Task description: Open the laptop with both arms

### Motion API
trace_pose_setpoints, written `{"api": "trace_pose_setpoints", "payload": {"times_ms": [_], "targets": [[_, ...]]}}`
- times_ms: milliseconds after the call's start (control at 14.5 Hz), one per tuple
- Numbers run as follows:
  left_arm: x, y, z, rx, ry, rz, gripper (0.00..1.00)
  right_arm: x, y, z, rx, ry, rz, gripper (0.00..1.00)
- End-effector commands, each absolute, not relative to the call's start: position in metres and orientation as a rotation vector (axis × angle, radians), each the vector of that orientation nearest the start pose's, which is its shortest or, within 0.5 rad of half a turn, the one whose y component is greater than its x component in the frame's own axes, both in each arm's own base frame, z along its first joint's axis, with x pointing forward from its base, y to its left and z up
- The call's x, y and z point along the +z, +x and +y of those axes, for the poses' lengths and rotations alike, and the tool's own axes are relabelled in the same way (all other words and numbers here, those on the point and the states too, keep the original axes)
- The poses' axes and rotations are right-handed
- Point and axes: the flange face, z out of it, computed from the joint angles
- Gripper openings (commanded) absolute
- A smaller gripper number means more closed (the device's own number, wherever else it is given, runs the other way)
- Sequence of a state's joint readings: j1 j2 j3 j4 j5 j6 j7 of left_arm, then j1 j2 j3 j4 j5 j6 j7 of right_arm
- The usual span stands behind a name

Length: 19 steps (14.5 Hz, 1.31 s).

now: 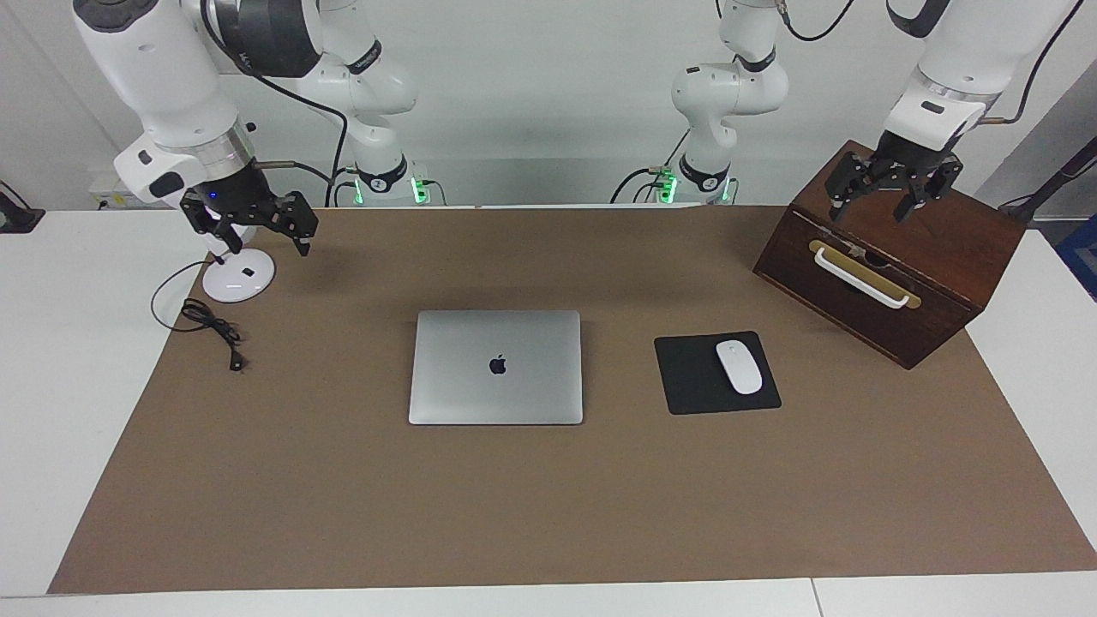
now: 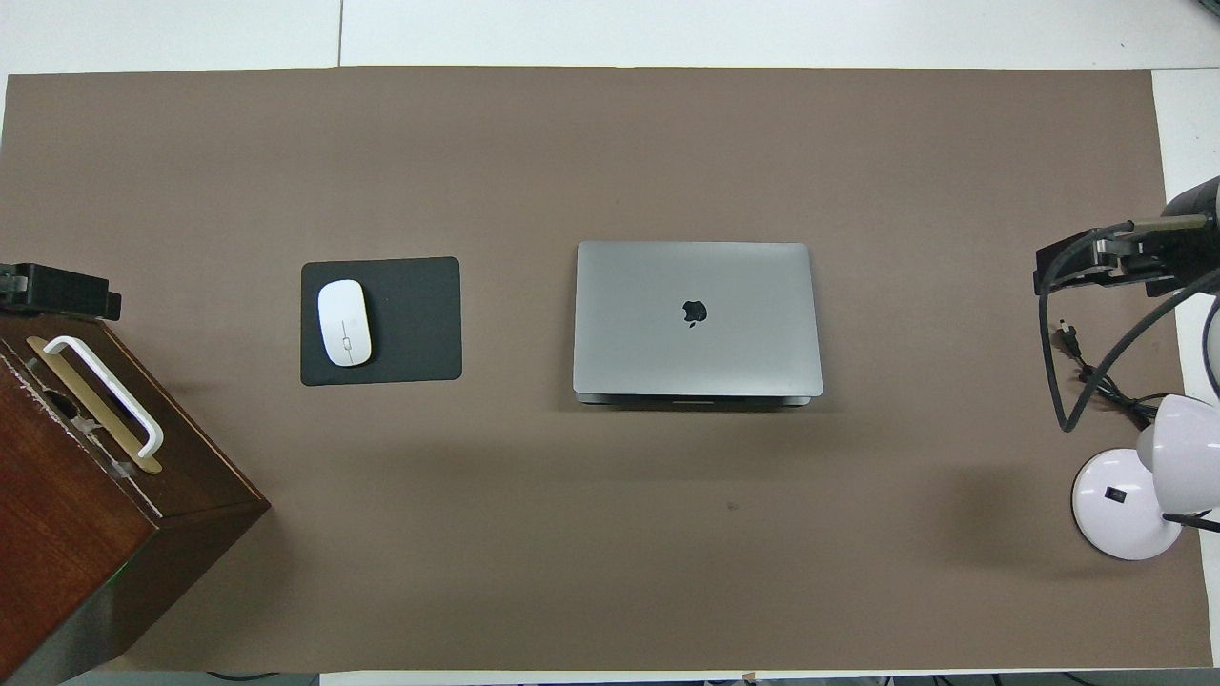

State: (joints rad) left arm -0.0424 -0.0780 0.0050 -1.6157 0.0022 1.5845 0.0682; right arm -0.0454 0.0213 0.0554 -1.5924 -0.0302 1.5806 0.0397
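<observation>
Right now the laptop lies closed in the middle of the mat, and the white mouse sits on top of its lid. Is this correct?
Not quite. The laptop is closed in the middle of the mat, but the white mouse sits on the black mouse pad beside it, toward the left arm's end. The facing view shows this.

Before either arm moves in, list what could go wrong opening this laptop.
1. The laptop lies closed and flat on the mat; lifting the lid without holding the base may drag it.
2. The right gripper hangs near the lamp and could snag its cable.
3. The left gripper hangs over the wooden box and could clip it.
</observation>
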Motion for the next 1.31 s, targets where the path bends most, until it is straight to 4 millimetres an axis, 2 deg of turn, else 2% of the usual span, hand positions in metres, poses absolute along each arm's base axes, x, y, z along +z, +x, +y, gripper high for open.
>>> {"api": "trace_pose_setpoints", "payload": {"times_ms": [0, 138, 413, 551, 689, 757, 895, 964, 1239], "targets": [[0.648, 0.524, -0.022, -0.105, -3.118, 0.165, 1.00, 0.603, 0.555, -0.004, 0.022, -3.150, -0.111, 1.00], [0.648, 0.524, -0.027, -0.108, -3.115, 0.191, 1.00, 0.602, 0.555, -0.005, 0.020, -3.148, -0.163, 1.00], [0.650, 0.527, -0.037, -0.146, -3.115, 0.206, 1.00, 0.599, 0.557, -0.017, -0.013, -3.155, -0.133, 1.00], [0.649, 0.527, -0.037, -0.149, -3.115, 0.199, 1.00, 0.586, 0.553, -0.028, -0.114, -3.156, -0.102, 1.00], [0.650, 0.527, -0.037, -0.151, -3.115, 0.197, 1.00, 0.570, 0.547, -0.028, -0.167, -3.157, -0.097, 1.00], [0.650, 0.526, -0.035, -0.137, -3.116, 0.192, 0.80, 0.565, 0.545, -0.027, -0.176, -3.142, -0.088, 1.00], [0.649, 0.526, -0.028, -0.132, -3.118, 0.173, 0.25, 0.550, 0.541, -0.034, -0.228, -3.060, -0.019, 1.00], [0.650, 0.527, -0.024, -0.146, -3.119, 0.161, 0.00, 0.543, 0.538, -0.035, -0.249, -3.051, -0.029, 1.00], [0.652, 0.531, -0.026, -0.198, -3.112, 0.180, 0.00, 0.510, 0.534, -0.032, -0.268, -2.942, 0.061, 1.00]]}}
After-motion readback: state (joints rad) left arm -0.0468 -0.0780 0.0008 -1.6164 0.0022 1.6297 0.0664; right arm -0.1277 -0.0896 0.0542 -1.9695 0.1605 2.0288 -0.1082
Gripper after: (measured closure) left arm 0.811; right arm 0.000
